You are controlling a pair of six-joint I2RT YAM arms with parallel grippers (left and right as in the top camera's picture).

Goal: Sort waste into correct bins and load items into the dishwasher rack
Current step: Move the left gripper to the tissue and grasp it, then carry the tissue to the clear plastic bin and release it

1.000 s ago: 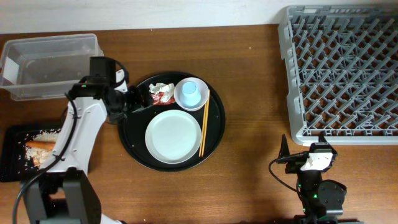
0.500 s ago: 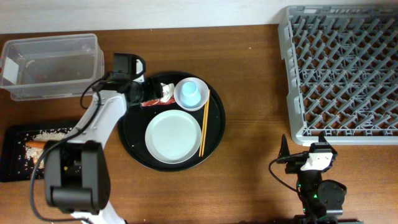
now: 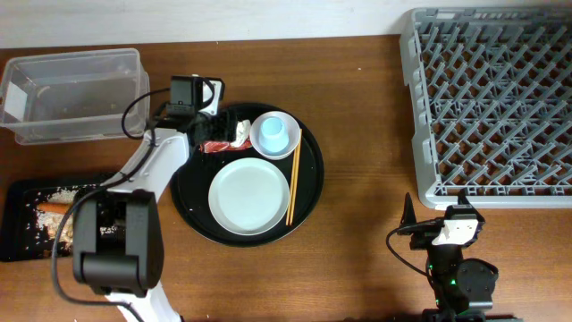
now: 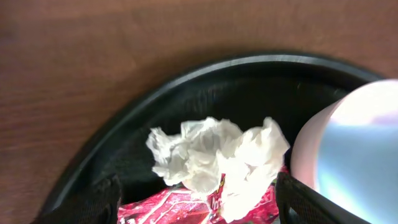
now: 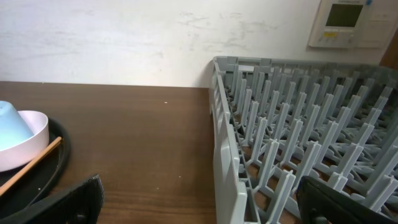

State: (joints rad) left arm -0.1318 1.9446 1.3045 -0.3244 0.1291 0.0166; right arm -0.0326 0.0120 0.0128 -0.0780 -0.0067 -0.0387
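Tabletop (image 3: 357, 259) of brown wood, read from its left edge to its right. A clear rectangular plastic tub with a white label (image 3: 76, 98) stands in the far-left corner. A flat black rectangular tray (image 3: 16, 246) lies at the near-left edge, holding white rice (image 3: 64, 192) and an orange carrot (image 3: 49, 208).

Left of the table's centre lies a large round black tray (image 3: 192, 210). The left gripper (image 4: 198, 202) reaches over its far-left rim. Its two black fingers (image 4: 93, 202) stand wide apart, one on either side of a crumpled white tissue (image 4: 211, 155) and a shiny red wrapper (image 4: 168, 208). Both pieces of waste lie on the round tray floor between the fingers, just inside the rim. The tissue rests partly on top of the wrapper, its folds loose and puffed. The wrapper's ends reach close to both fingers; whether the pads press on it cannot be told.

Just right of the tissue sits a small white bowl (image 3: 293, 143) with a light blue cup (image 3: 275, 134) inside it. A round white plate (image 3: 250, 197) lies nearer the table's front edge. Thin wooden chopsticks (image 3: 293, 179) run along the plate's right side.

At the near edge, right of centre, the right gripper (image 5: 199, 208) has its fingers spread wide with nothing between them. A large square grey plastic rack with upright pegs (image 3: 492, 98) fills the far-right corner.
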